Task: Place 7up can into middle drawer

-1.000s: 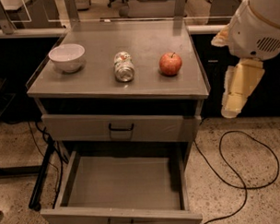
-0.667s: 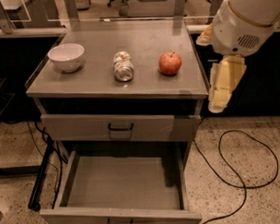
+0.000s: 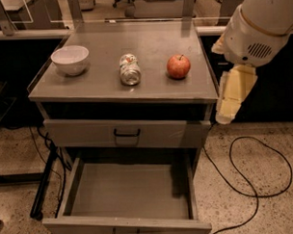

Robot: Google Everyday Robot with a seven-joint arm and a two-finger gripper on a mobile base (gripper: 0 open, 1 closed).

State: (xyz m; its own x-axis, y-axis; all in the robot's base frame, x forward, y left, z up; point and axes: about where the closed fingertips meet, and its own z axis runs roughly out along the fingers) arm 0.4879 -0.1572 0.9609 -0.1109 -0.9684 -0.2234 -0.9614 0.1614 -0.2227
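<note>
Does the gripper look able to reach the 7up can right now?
Probably yes: the 7up can lies on its side, apart from the bowl and apple, nothing over it; the gripper hangs right of the cabinet top.

The arm (image 3: 264, 23) is white and rounded, with a tan seam and a dotted grille. Its pale yellow gripper (image 3: 234, 94) is right of the cabinet (image 3: 121, 91).

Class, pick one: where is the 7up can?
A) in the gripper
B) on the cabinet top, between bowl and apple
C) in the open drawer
B: the 7up can lies on the cabinet top between the white bowl and the apple, while the gripper hangs beside the cabinet's right edge.
</note>
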